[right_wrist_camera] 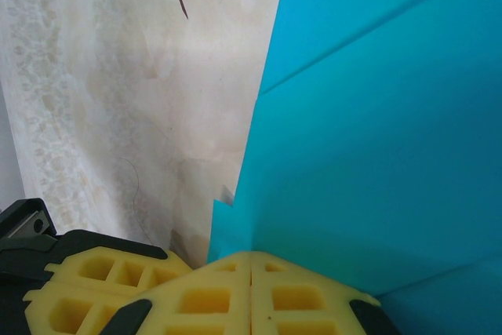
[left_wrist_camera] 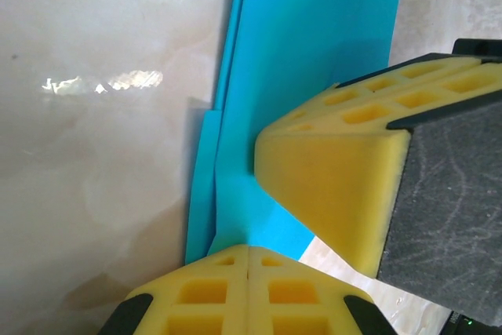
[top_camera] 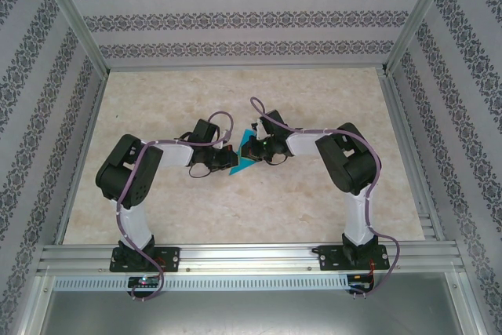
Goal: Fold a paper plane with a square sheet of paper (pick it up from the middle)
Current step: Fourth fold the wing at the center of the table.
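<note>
The turquoise-blue sheet of paper (top_camera: 245,165) is folded into narrow layers with lengthwise creases and is held over the table's middle between both arms. The arms hide most of it, so I cannot tell whether it has the pointed shape of a paper plane. In the left wrist view my left gripper (left_wrist_camera: 249,247) is shut on the folded paper's (left_wrist_camera: 314,29) lower edge, and a yellow finger (left_wrist_camera: 329,186) of the right gripper rests against the paper close by. In the right wrist view my right gripper (right_wrist_camera: 251,255) is shut on the paper (right_wrist_camera: 376,139) at a crease. From above, the left gripper (top_camera: 233,160) and right gripper (top_camera: 250,151) almost touch.
The beige marbled tabletop (top_camera: 235,217) lies under the paper. Patterned walls and aluminium rails (top_camera: 251,256) enclose the table on all sides. The left gripper's yellow fingers (right_wrist_camera: 86,280) show at the lower left of the right wrist view.
</note>
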